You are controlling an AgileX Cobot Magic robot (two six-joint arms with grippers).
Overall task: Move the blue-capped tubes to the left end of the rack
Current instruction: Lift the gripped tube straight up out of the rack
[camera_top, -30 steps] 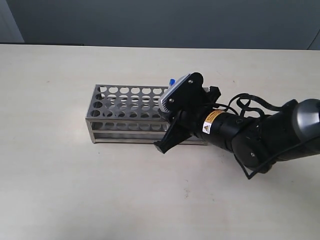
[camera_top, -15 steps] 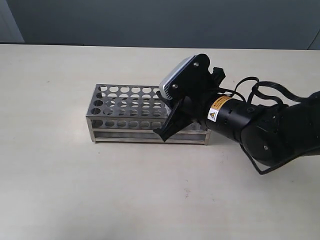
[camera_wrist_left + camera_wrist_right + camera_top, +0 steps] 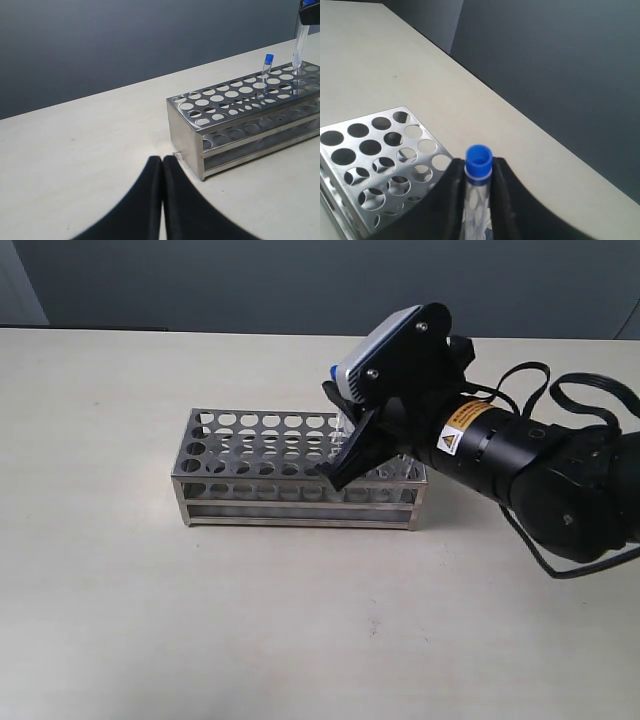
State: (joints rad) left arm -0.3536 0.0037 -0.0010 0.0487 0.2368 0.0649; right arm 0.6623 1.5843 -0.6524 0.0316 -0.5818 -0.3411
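The silver rack (image 3: pixel 270 465) lies lengthwise on the table. My right gripper (image 3: pixel 477 163) is shut on a blue-capped tube (image 3: pixel 478 172), which stands upright between its fingers over the rack's right end. The tube's blue cap (image 3: pixel 334 370) shows beside the wrist camera. In the left wrist view this held tube (image 3: pixel 299 47) hangs with its lower end about level with the top plate. A second blue-capped tube (image 3: pixel 268 66) stands in a hole near that end. Other blue-capped tubes are hidden. My left gripper (image 3: pixel 162 161) is shut and empty, low over the table off the rack's (image 3: pixel 235 125) left end.
The right arm (image 3: pixel 520 460) stretches over the table at the right and covers the rack's right end. Bare beige tabletop (image 3: pixel 120 590) lies around the rack. A dark wall (image 3: pixel 250 280) runs behind the table's far edge.
The right gripper has risen, drawing the blue-capped tube up out of the rack's right end. The rack has not moved.
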